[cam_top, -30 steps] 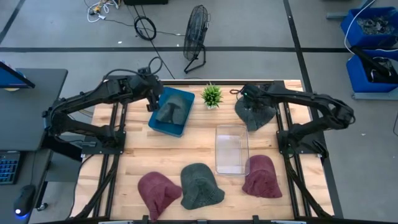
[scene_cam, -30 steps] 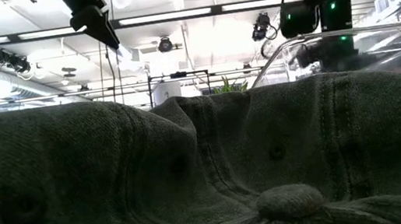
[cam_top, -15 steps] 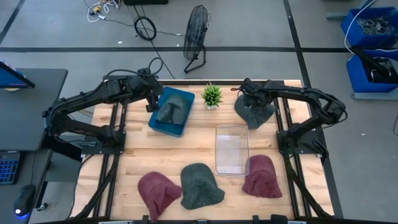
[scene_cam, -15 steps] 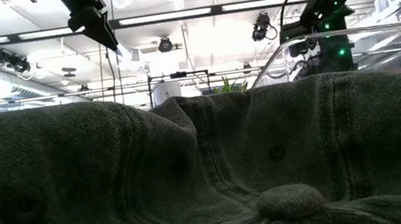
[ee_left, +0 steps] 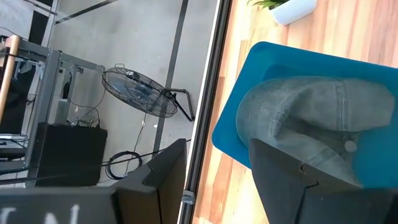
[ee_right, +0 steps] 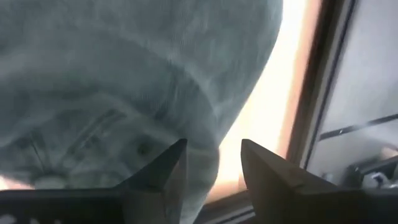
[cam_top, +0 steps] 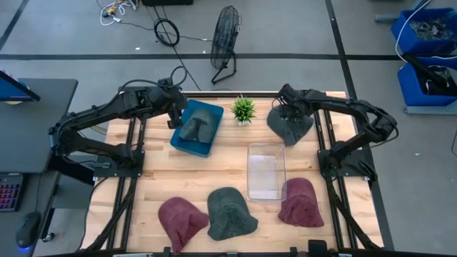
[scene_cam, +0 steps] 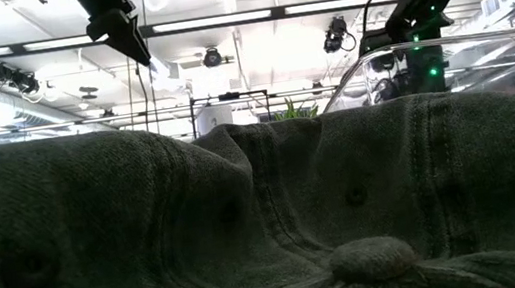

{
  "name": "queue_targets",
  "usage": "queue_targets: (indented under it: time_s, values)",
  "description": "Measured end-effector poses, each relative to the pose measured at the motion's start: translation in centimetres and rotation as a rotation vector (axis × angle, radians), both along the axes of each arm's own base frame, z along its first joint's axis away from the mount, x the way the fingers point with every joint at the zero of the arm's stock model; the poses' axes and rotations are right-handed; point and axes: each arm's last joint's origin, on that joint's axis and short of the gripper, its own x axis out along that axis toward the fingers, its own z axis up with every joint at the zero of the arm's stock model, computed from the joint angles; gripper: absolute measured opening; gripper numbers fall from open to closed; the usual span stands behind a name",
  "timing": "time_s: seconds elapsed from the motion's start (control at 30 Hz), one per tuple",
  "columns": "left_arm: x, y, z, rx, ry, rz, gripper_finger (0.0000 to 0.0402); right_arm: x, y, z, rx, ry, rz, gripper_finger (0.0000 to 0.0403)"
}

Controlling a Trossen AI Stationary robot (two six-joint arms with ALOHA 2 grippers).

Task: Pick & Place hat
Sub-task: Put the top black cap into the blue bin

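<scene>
Fingers of the left gripper (cam_top: 176,108) stand well apart and hold nothing; it hangs at the upper left of the tabletop, just beside the left edge of the blue bin (cam_top: 187,145), where a grey hat (cam_top: 198,126) already lies. Its wrist view shows the same hat (ee_left: 311,124) in the bin (ee_left: 233,134), with the table's back edge and bare floor close alongside. Moving rightward in the high view, a small green plant (cam_top: 243,108) sits at the back edge between the bin and the right arm's reach. Below it, toward the middle, a clear bin (cam_top: 265,170) stands with bare wood on its left. Along the lower edge lie a maroon hat (cam_top: 181,220), a dark grey hat (cam_top: 230,212) and another maroon hat (cam_top: 300,202), the last touching the clear bin's corner. At upper right, the right gripper (cam_top: 288,100) is down on a second grey hat (cam_top: 289,126) near the table's back right corner; its wrist view shows both fingers (ee_right: 165,177) parted with a narrow gap, hat cloth (ee_right: 124,81) filling the view right up to them and the table edge just beside.
</scene>
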Motion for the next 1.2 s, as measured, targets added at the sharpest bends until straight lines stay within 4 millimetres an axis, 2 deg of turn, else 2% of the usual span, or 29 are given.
queue_targets:
  time_s: [0.17,0.43,0.57,0.67,0.77,0.9,1.07,1.2]
  values:
    - [-0.1,-0.1,-0.1,-0.013,0.012,0.009,0.0179,-0.6,0.0,-1.1,0.085,0.066,-0.046,0.0113]
    - [-0.1,0.0,-0.1,-0.018,0.003,0.017,0.0179,0.1,-0.8,-2.7,0.083,0.069,-0.045,0.0065]
    - [-0.1,-0.1,-0.2,-0.024,-0.003,0.026,0.0179,-0.5,-0.2,-2.5,0.123,0.119,-0.119,0.0013]
    - [-0.1,0.0,-0.1,-0.024,-0.005,0.027,0.0179,-1.0,0.7,-1.8,0.14,0.125,-0.209,0.0011]
    - [-0.1,-0.1,-0.1,-0.045,-0.03,0.038,0.0179,-1.2,1.8,-0.4,0.142,0.141,-0.275,0.0006]
    - [0.2,-0.3,-0.2,-0.179,-0.139,0.041,0.0179,-1.1,3.0,2.9,0.096,0.128,-0.379,0.0005]
    - [0.9,-0.5,0.0,-0.367,-0.307,0.067,0.0179,-0.2,4.2,7.9,-0.055,-0.061,-0.419,0.0003]
    - [1.6,-0.5,-0.3,-0.422,-0.347,0.098,0.0179,0.7,5.1,11.3,-0.154,-0.354,-0.485,0.0003]
